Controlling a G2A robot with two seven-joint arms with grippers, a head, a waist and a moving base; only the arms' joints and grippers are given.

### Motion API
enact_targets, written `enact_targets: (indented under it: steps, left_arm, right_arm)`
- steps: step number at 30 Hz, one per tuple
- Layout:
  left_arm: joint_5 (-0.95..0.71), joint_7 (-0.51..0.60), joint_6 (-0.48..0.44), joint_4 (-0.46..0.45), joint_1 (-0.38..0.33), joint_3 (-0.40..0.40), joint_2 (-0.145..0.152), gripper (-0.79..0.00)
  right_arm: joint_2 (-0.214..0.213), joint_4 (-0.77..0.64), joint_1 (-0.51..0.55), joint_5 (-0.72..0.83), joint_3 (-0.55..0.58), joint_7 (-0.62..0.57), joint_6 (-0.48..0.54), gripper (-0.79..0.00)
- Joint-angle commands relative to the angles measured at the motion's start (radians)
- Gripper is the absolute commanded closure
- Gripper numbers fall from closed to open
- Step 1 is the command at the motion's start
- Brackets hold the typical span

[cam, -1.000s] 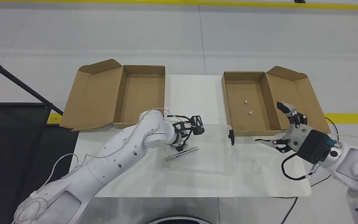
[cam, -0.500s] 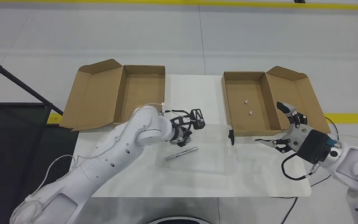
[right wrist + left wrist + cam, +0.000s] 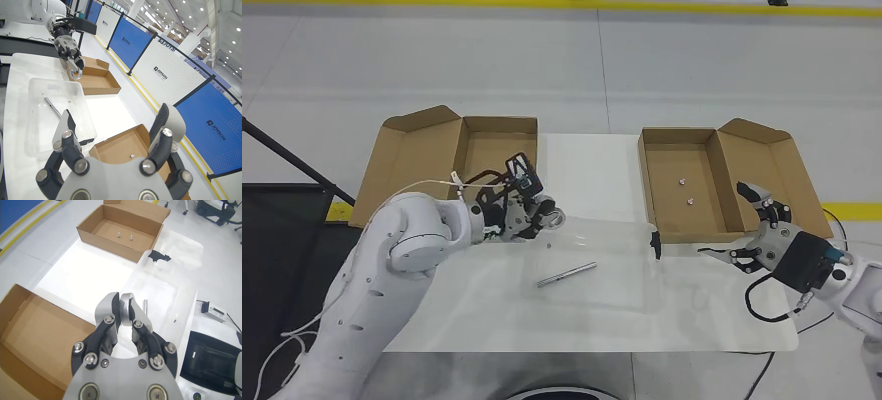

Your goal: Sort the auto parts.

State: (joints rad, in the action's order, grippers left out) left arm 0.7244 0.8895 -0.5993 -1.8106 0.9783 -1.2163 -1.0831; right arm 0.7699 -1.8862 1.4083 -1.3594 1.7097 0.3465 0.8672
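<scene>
Pinching smooth metal ring (image 3: 124,308), black-padded left fingers (image 3: 105,308)

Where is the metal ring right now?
In the top view, the metal ring is clamped in the left gripper's jaws, beside the left cardboard box, near the clear tray's corner.
</scene>
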Motion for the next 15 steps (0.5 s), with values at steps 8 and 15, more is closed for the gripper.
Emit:
enact_targets:
  steps: [8, 15]
  left_arm:
    - [0.001, 0.002, 0.001, 0.001, -0.003, 0.005, 0.0, 0.0]
    - [0.09, -0.1, 0.116, 0.047, 0.001, -0.027, 0.001, 0.0]
  right_arm:
    - [0.0, 0.0, 0.0, 0.0, 0.0, 0.0, 0.0, -0.785]
    - [0.0, 0.0, 0.0, 0.0, 0.0, 0.0, 0.0, -0.785]
